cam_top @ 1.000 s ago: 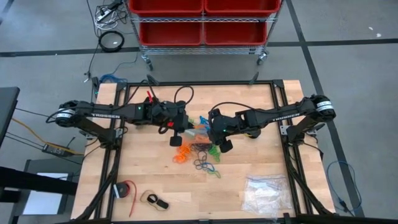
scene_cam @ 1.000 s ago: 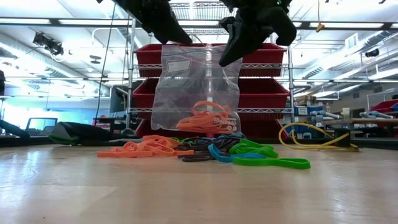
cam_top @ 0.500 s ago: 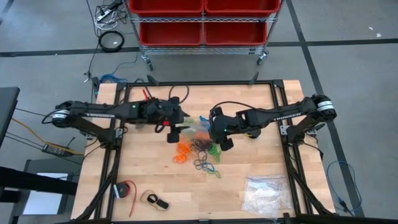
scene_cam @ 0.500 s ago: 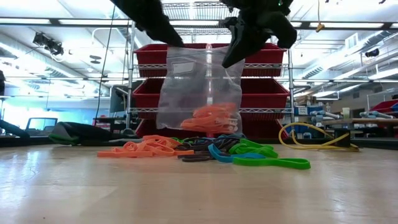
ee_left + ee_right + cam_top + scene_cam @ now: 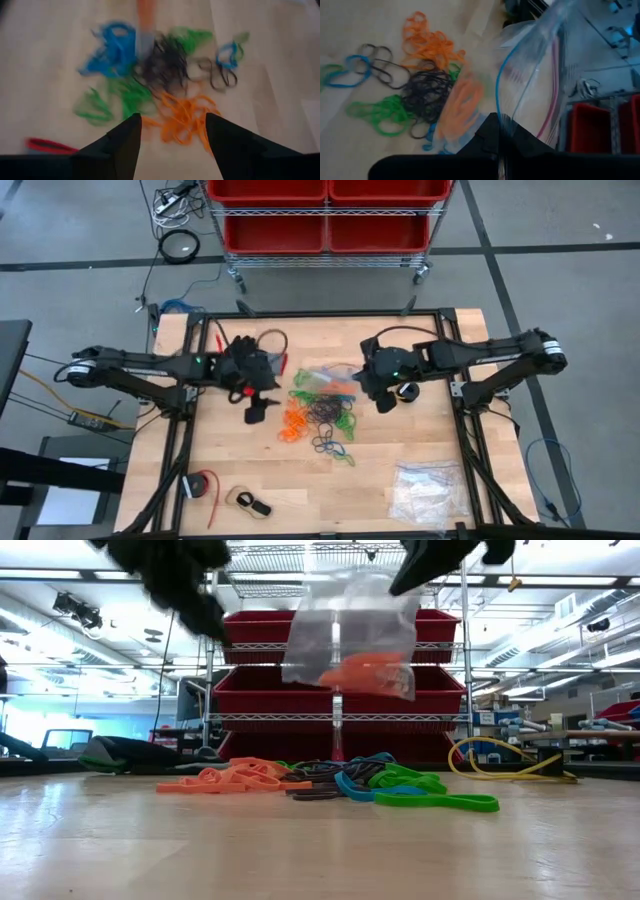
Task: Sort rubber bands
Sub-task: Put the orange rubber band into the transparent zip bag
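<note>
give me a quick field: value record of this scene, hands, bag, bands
right hand: shut on the clear zip bag, holding it above the table
bag contents: orange bands
left hand: open, empty, over the left side of the pile
loose rubber bands: orange, green, blue and black, piled mid-table
second bag: clear, whitish pieces, near right corner of the table
</note>
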Tool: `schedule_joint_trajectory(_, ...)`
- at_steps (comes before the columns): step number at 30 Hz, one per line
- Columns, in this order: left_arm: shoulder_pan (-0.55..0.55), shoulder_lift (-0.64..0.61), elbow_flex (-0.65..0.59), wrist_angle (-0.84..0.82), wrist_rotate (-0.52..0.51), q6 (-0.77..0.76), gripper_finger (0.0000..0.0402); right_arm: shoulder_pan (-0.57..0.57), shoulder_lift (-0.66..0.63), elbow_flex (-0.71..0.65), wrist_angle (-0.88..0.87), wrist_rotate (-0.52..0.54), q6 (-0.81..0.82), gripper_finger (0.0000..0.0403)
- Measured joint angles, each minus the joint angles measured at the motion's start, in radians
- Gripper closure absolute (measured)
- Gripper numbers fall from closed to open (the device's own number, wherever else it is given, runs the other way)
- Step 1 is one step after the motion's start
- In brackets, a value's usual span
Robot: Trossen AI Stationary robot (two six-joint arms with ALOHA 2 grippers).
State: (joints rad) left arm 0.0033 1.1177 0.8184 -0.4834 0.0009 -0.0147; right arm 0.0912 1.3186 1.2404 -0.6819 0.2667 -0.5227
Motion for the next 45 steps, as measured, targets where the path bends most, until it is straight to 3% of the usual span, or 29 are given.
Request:
schedule_joint_trajectory(6, -0.039, 0.046, -0.247, 0.352, 0.008, -0.1, 0.0175, 0.0, -0.039, 0.0, -0.073, -0.118, 0.056, 0.0403)
schedule_joint_trajectory(13, -0.037, 0.137, -0.376, 0.534, -0.009, -0.151, 0.0191, 0.0, -0.015, 0.0, -0.1, -0.159, 0.111, 0.0403)
schedule_joint_trajectory(18, -0.036, 0.216, -0.391, 0.606, -0.041, -0.144, 0.0228, 0.0, 0.001, 0.0, -0.064, -0.158, 0.111, 0.0403)
schedule_joint_trajectory(26, -0.037, 0.304, -0.391, 0.68, 0.045, -0.123, 0.0273, 0.0, 0.004, 0.0, -0.055, -0.158, 0.112, 0.0403)
schedule_joint_trajectory(33, -0.037, 0.338, -0.39, 0.728, 0.053, -0.127, 0.0296, 0.0, 0.004, 0.0, -0.05, -0.158, 0.12, 0.0403)
schedule_joint_trajectory(40, -0.037, 0.364, -0.389, 0.745, 0.026, -0.127, 0.0384, 0.0, 0.004, 0.0, -0.047, -0.157, 0.132, 0.0403)
schedule_joint_trajectory(45, -0.037, 0.364, -0.389, 0.757, 0.026, -0.125, 0.0396, 0.0, 0.005, 0.0, -0.04, -0.157, 0.137, 0.0403)
